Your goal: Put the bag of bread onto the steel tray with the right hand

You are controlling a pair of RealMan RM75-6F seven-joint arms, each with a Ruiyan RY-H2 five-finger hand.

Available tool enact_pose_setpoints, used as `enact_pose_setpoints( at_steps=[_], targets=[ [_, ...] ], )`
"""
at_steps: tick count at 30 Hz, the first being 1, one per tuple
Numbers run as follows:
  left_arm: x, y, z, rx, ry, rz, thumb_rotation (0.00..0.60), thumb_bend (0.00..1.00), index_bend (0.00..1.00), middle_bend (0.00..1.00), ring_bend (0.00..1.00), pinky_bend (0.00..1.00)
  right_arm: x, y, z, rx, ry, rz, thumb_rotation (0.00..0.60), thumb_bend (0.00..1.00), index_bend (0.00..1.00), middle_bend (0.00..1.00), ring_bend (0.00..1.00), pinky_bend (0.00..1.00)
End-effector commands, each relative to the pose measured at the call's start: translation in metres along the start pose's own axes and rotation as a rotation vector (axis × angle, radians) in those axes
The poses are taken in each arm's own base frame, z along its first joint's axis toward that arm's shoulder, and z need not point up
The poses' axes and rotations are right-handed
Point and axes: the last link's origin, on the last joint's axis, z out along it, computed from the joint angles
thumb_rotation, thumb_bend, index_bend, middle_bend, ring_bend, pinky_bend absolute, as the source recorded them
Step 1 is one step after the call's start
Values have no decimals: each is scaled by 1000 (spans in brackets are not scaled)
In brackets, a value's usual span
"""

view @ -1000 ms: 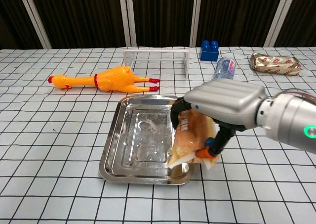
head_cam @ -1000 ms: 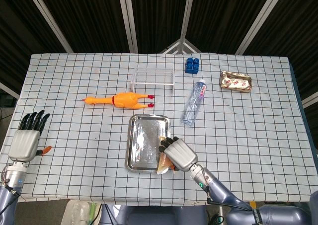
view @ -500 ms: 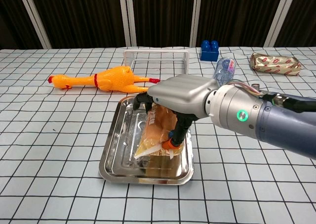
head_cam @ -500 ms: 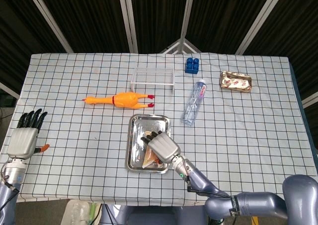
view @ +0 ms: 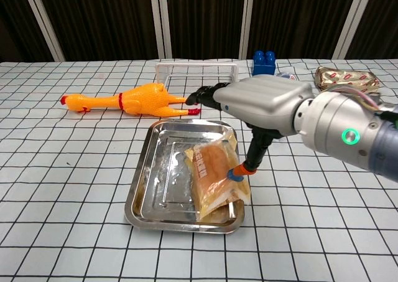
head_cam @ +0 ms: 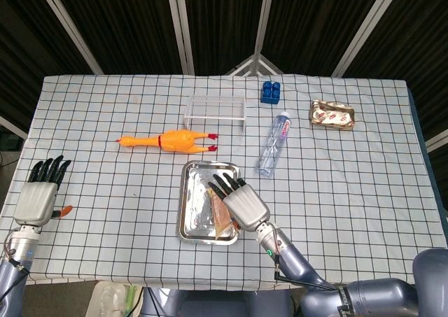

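Note:
The bag of bread (view: 213, 173) is a clear packet with a golden loaf inside. It lies in the right half of the steel tray (view: 155, 182), and a corner hangs over the tray's right rim. In the head view the bag of bread (head_cam: 220, 215) shows just left of my right hand (head_cam: 243, 203). My right hand (view: 261, 104) hovers above the tray with its fingers stretched out toward the far left and holds nothing. Its orange-tipped thumb points down, close to the bag's right edge. My left hand (head_cam: 40, 196) rests open at the table's near left edge.
A rubber chicken (view: 134, 100) lies behind the tray. A clear rack (view: 198, 75), blue blocks (view: 263, 63) and a water bottle (head_cam: 274, 143) stand further back. A wrapped packet (view: 346, 79) sits at the far right.
My right hand has let go of the bag, spread its fingers and lifted. The bag now lies flat in the tray. My left hand stays put.

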Motion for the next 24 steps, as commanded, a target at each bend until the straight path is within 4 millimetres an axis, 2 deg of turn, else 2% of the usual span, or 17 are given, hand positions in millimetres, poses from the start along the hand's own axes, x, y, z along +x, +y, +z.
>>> enact_pose_setpoints(
  at_steps=[1, 6, 11, 16, 19, 22, 24],
  targets=[
    [0, 2, -2, -7, 2, 0, 600, 19, 0, 0, 0, 0, 4, 4, -16, -10, 10, -8, 600, 207, 0, 0, 0, 185],
    [3, 2, -6, -18, 9, -9, 600, 19, 0, 0, 0, 0, 15, 21, -41, -76, 48, -27, 600, 207, 0, 0, 0, 128],
    [6, 2, -11, -25, 23, -16, 600, 19, 0, 0, 0, 0, 19, 65, -79, -210, 106, -49, 600, 207, 0, 0, 0, 11],
    [6, 5, -16, -45, 24, -13, 600, 19, 0, 0, 0, 0, -7, 126, -143, -364, 155, -97, 600, 207, 0, 0, 0, 0],
    [7, 7, -19, -63, 41, -22, 600, 19, 0, 0, 0, 0, -36, 157, -196, -422, 198, -89, 600, 207, 0, 0, 0, 0],
    [6, 11, -22, -82, 51, -18, 600, 20, 0, 0, 0, 0, -48, 176, -220, -474, 238, -104, 600, 208, 0, 0, 0, 0],
    [6, 15, -25, -101, 56, -10, 600, 20, 0, 0, 0, 0, -45, 182, -228, -492, 279, -101, 600, 207, 0, 0, 0, 0]
  ],
)
